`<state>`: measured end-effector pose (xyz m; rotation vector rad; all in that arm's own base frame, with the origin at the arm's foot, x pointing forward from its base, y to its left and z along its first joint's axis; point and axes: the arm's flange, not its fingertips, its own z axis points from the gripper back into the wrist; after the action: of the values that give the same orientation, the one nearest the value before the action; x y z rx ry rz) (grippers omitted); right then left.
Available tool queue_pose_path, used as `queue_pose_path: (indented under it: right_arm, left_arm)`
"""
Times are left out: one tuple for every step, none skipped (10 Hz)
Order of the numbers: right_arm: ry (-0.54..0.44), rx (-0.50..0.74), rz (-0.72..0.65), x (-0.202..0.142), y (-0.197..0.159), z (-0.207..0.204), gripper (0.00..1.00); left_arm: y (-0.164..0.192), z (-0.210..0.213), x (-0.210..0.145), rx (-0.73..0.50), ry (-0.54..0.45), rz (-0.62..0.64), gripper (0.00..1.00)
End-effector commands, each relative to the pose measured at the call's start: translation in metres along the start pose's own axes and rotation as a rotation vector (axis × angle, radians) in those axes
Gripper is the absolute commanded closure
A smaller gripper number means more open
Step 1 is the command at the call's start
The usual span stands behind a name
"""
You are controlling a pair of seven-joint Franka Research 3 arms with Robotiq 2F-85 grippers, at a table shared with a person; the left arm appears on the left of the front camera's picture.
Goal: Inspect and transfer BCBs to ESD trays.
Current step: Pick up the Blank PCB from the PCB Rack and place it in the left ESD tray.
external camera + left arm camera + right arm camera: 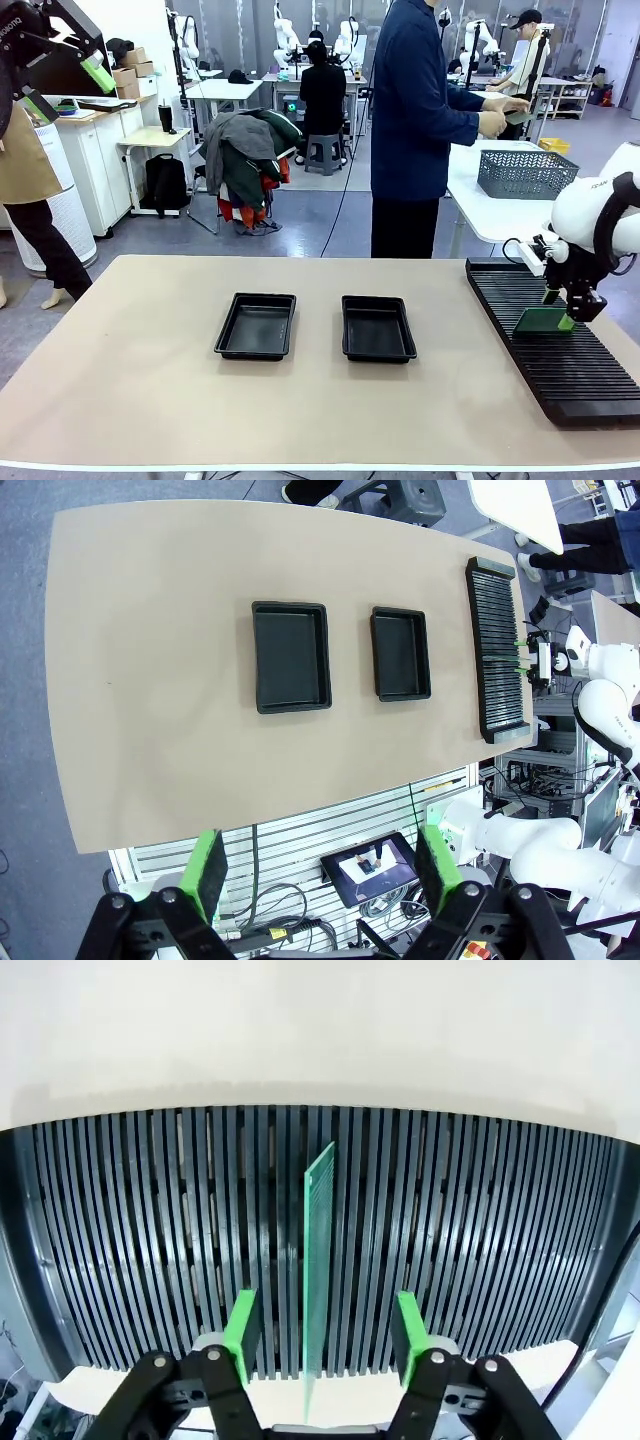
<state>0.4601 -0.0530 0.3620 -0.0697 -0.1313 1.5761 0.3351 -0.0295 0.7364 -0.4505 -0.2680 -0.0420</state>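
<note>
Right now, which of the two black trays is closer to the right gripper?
The tray on the robot's right, nearer the slotted rack where the right gripper hovers; the other tray lies farther left.

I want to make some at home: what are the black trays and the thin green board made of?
Left tray and right tray: probably moulded plastic, black, faintly glossy, with thin raised rims and rounded corners. Green board: likely stiff fibreglass-type sheet, slightly see-through; it stands on edge in the ribbed rack without bending.
</note>
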Motion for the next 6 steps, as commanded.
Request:
queue_pose_path:
  right_arm:
    - [0.031, -0.016, -0.012, -0.0011, -0.0071, -0.0046, 0.35]
    - [0.035, -0.012, -0.011, -0.0016, -0.0075, -0.0060, 0.37]
    - [0.034, -0.015, -0.010, -0.0027, -0.0076, -0.0062, 0.42]
    - [0.033, -0.018, -0.008, -0.0028, -0.0077, -0.0057, 0.43]
    - [0.038, -0.020, -0.012, -0.0027, -0.0076, -0.0055, 0.48]
    - [0.040, -0.020, -0.016, -0.0034, -0.0075, -0.0056, 0.49]
  left_arm:
    - [0.0007, -0.0003, -0.0012, -0.001, -0.002, 0.001, 0.00]
    - [0.0007, -0.0003, -0.0012, -0.001, -0.002, 0.001, 0.00]
    - [0.0007, -0.0003, -0.0012, -0.001, -0.002, 0.001, 0.00]
    - [0.0007, -0.0003, -0.0012, -0.001, -0.002, 0.001, 0.00]
    - [0.0007, -0.0003, -0.0012, -0.001, -0.002, 0.001, 0.00]
    - [0.0007, -0.0003, -0.0012, -0.001, -0.002, 0.001, 0.00]
